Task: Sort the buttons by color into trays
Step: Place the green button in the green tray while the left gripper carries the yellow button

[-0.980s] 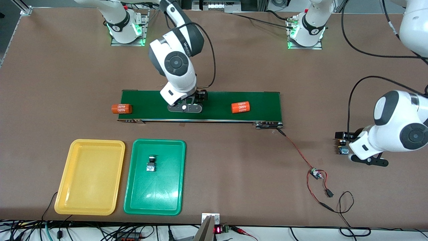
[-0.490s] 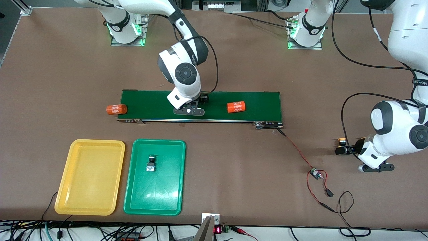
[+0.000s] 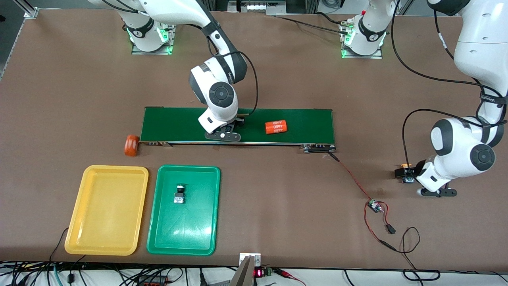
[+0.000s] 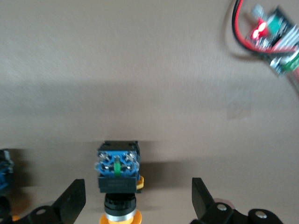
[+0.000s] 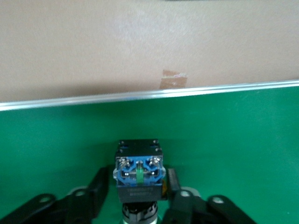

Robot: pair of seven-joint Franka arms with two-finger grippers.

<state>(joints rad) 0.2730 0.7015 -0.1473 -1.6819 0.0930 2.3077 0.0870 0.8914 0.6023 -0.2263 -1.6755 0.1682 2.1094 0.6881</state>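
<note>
The right gripper [image 3: 227, 131] is low over the middle of the dark green belt [image 3: 309, 123], its fingers [image 5: 99, 189] closing around a black button switch [image 5: 138, 175]. The switch lies on the belt with its blue terminal end showing in the right wrist view; its cap colour cannot be told.

The left gripper [image 3: 412, 177] is low over the bare table [image 3: 278, 71] toward the left arm's end, fingers [image 4: 72, 200] spread wide. A button with a yellow-orange cap [image 4: 117, 179] lies on the table between them, untouched by either finger. Part of another button [image 4: 5, 169] shows at the edge of the left wrist view, near the first.

One orange cylinder [image 3: 276, 127] with white print lies on the belt, beside the right gripper toward the left arm's end. A second orange cylinder [image 3: 131, 145] lies on the table just off the belt's end toward the right arm.

Nearer the front camera than the belt, two trays sit side by side. The yellow tray [image 3: 75, 234] holds nothing. The green tray [image 3: 198, 238] holds one black button [image 3: 179, 194]. A small circuit board [image 3: 372, 205] with red and black wires lies on the table near the left gripper.
</note>
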